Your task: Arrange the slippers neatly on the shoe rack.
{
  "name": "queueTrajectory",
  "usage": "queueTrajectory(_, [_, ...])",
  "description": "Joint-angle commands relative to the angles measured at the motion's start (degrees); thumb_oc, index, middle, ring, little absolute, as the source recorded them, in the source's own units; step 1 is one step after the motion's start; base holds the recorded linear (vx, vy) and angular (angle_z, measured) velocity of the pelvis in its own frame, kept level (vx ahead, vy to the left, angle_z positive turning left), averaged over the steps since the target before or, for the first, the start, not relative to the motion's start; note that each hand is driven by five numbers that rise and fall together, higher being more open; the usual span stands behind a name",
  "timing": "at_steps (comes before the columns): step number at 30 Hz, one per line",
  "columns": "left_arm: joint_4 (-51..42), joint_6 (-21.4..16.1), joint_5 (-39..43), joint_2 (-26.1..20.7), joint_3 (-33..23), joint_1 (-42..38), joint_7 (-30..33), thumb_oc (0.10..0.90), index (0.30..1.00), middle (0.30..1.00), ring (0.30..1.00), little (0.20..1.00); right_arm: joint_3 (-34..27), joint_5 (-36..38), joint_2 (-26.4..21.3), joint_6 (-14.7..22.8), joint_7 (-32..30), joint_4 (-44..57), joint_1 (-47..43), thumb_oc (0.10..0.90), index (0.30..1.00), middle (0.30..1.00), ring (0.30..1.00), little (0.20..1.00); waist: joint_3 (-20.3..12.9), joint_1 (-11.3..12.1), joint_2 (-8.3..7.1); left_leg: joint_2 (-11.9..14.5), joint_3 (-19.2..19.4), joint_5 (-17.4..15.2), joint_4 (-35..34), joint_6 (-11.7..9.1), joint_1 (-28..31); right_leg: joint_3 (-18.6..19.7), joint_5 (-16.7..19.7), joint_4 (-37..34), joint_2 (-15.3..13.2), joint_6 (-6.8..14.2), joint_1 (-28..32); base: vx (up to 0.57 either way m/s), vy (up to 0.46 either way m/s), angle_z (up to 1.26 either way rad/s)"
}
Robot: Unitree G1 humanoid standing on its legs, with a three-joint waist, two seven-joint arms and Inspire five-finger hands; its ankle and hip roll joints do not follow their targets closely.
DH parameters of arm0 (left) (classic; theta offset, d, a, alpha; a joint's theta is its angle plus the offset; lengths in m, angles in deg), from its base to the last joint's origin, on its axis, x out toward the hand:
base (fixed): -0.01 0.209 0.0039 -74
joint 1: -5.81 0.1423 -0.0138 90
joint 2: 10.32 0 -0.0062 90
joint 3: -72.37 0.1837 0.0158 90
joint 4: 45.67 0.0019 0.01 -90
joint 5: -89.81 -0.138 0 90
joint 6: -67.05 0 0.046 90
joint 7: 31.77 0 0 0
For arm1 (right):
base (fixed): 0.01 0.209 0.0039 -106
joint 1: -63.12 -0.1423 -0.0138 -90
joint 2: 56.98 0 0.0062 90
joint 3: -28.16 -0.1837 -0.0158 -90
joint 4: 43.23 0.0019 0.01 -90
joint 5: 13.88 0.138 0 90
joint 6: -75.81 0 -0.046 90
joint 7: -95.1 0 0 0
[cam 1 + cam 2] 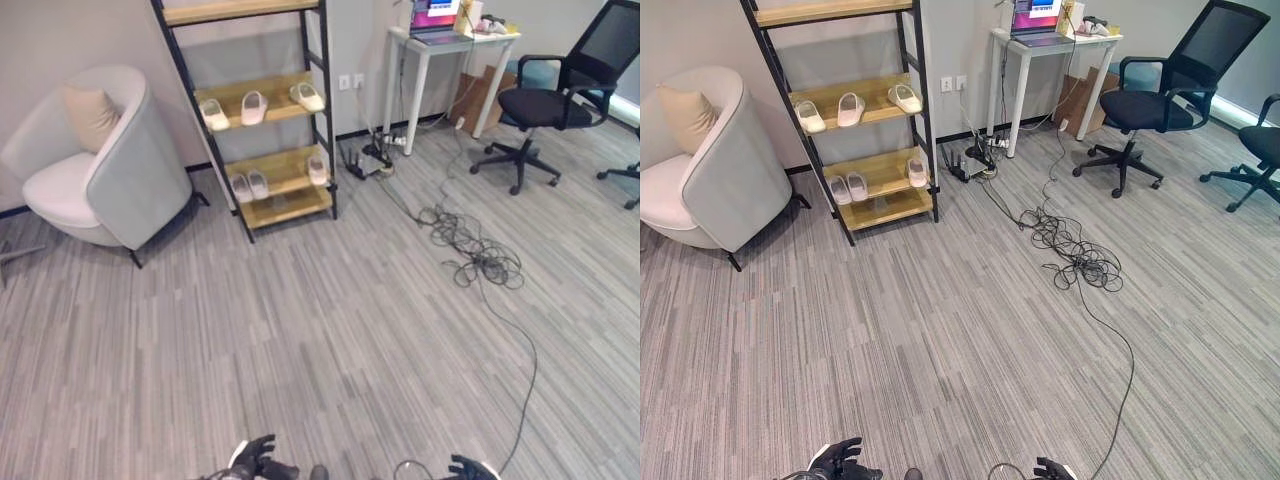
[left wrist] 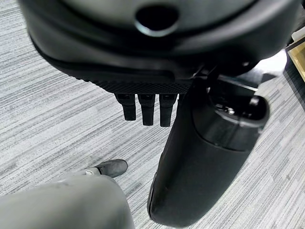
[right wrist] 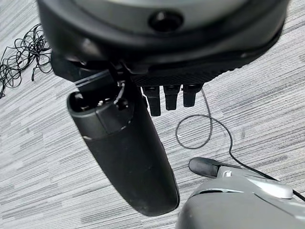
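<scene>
A black-framed shoe rack (image 1: 325,120) with wooden shelves stands against the far wall. On its middle shelf lie three pale slippers (image 1: 254,107), spread apart. The lower shelf holds a pair of slippers (image 1: 249,185) side by side at its left and a single slipper (image 1: 317,169) at its right. My left hand (image 1: 255,462) and right hand (image 1: 470,468) hang low near me, far from the rack. In the wrist views the left hand (image 2: 200,157) and the right hand (image 3: 128,157) have relaxed fingers over carpet, with nothing in them.
A grey armchair (image 1: 120,170) with a beige cushion stands left of the rack. To the right of the rack are a white desk (image 1: 440,50) with a laptop, a power strip (image 1: 375,160) on the floor, and a black office chair (image 1: 545,105). Striped grey carpet stretches between me and the rack.
</scene>
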Motion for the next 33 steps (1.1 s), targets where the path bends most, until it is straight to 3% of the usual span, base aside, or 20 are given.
queueTrajectory(1, [1.8,-1.6,-1.6,3.1,0.2,-3.5,0.8,0.800,0.900,0.900,0.900,0.900,1.6,-0.9,-2.0,1.5,-0.2,1.4,-1.6,0.800,0.900,0.900,0.900,0.900,0.3,-0.6,-1.79,1.9,-0.8,-6.3,8.4,-3.0,-2.3,1.4,-3.6,3.9,-2.2,3.8,-1.7,0.01,-0.011,-0.04])
queueTrajectory(5, [1.5,-1.8,-1.6,3.4,0.8,-3.9,1.0,0.800,0.900,0.900,0.900,0.900,1.9,-0.4,-2.2,1.7,-0.5,2.3,-2.0,0.800,0.900,0.900,0.900,0.900,1.8,-0.5,-2.33,2.2,0.6,-6.3,14.9,-3.5,-6.6,0.8,-3.9,3.7,-2.8,3.3,-1.1,0.05,-0.010,0.01])
queueTrajectory(8, [1.6,-1.7,-1.6,3.6,0.9,-4.1,1.2,0.800,0.900,0.900,0.900,0.900,1.9,-0.3,-2.5,1.8,-0.6,2.9,-2.1,0.800,0.900,0.900,0.900,0.900,2.0,-0.5,-2.30,2.2,3.4,-5.8,12.6,-2.6,-8.7,0.0,-4.4,2.9,-2.9,3.5,-0.5,0.13,0.032,0.11])
queueTrajectory(10, [1.6,-1.7,-2.1,3.5,0.9,-3.9,1.2,0.800,0.900,0.900,0.900,0.900,2.2,-0.2,-2.4,1.6,-0.8,3.3,-2.6,0.800,0.900,0.900,0.900,0.900,1.9,0.1,-2.32,1.7,7.9,-3.1,10.6,-2.0,-12.7,-0.3,-5.3,2.7,-2.6,3.6,-0.1,0.19,0.051,0.45])
queueTrajectory(13, [1.8,-1.5,-2.3,3.2,0.2,-3.1,1.2,0.800,0.900,0.900,0.900,0.900,2.4,-0.5,-1.8,1.5,-0.7,3.9,-2.7,0.800,0.900,0.900,0.900,0.900,1.1,0.6,-2.28,1.6,8.4,-3.3,9.4,-1.6,-11.8,0.5,-6.7,3.4,-2.2,3.8,0.2,0.24,0.089,0.21])
queueTrajectory(17, [2.2,-1.5,-2.1,2.8,-0.6,-2.3,1.0,0.800,0.900,0.900,0.900,0.900,2.9,-1.3,-1.0,1.4,0.0,4.0,-2.7,0.800,0.900,0.900,0.900,0.900,0.0,1.7,-2.68,-0.2,7.1,-5.1,9.2,0.1,-10.3,1.9,-8.1,6.1,-3.6,4.6,1.6,0.22,0.098,-0.42])
queueTrajectory(21, [1.9,-1.4,-1.7,2.6,-1.3,-1.8,0.5,0.800,0.900,0.900,0.900,0.900,3.0,-2.5,-0.5,1.3,0.6,4.5,-3.5,0.800,0.900,0.900,0.900,0.900,-0.9,3.0,-2.50,-1.9,7.0,-7.1,7.7,2.8,-6.8,1.6,-7.2,15.0,-6.5,7.6,-0.3,0.23,0.135,-0.21])
queueTrajectory(24, [1.5,-1.1,-2.1,2.2,-1.3,-2.0,0.3,0.800,0.900,0.900,0.900,0.900,3.0,-2.7,-0.3,1.2,0.9,5.7,-4.0,0.800,0.900,0.900,0.900,0.900,-0.3,2.1,-2.03,-3.2,5.5,-8.9,7.0,4.9,-3.0,2.1,-0.5,26.4,-7.7,10.0,-4.9,0.26,0.134,-0.11])
queueTrajectory(25, [1.4,-0.9,-2.6,1.7,-1.1,-2.2,0.4,0.800,0.900,0.900,0.900,0.900,2.9,-2.6,-0.1,1.3,0.9,6.2,-3.8,0.800,0.900,0.900,0.900,0.900,0.1,1.0,-0.65,-2.8,3.8,-9.8,6.4,5.4,-0.5,2.6,1.5,31.9,-6.9,9.6,-8.8,0.27,0.080,0.12])
queueTrajectory(29, [1.2,-1.0,-2.9,1.8,-0.6,-2.4,0.2,0.800,0.900,0.900,0.900,0.900,2.5,-1.8,-0.5,1.3,1.0,6.4,-3.2,0.800,0.900,0.900,0.900,0.900,0.8,-1.0,0.22,-2.7,1.0,-11.4,5.1,4.8,3.6,1.5,-1.7,30.0,-6.2,8.0,-14.0,0.30,-0.009,0.26])
queueTrajectory(31, [1.3,-1.1,-2.9,2.0,0.0,-2.9,0.2,0.800,0.900,0.900,0.900,0.900,2.2,-0.9,-0.7,1.5,1.0,6.7,-3.2,0.800,0.900,0.900,0.900,0.900,1.3,-2.5,-0.09,-2.9,-0.9,-12.6,4.4,4.4,5.8,1.2,-1.1,24.7,-5.7,7.5,-17.9,0.41,-0.153,0.37])
queueTrajectory(32, [1.7,-1.3,-2.9,2.3,0.1,-3.1,0.5,0.800,0.900,0.900,0.900,0.900,2.2,-0.4,-0.8,1.4,1.0,6.7,-3.2,0.800,0.900,0.900,0.900,0.900,1.3,-4.1,-0.87,-3.3,-2.6,-13.9,3.8,3.6,8.1,2.7,0.7,17.9,-5.1,8.2,-19.8,0.38,-0.148,0.44])
queueTrajectory(33, [1.7,-1.4,-2.9,2.4,0.1,-3.1,0.5,0.800,0.900,0.900,0.900,0.900,2.2,-0.4,-0.8,1.4,1.0,6.7,-3.2,0.800,0.900,0.900,0.900,0.900,1.5,-4.1,-0.56,-2.9,-2.7,-14.2,3.8,3.6,8.5,2.5,0.6,17.8,-4.9,8.2,-19.4,0.37,-0.152,0.38])
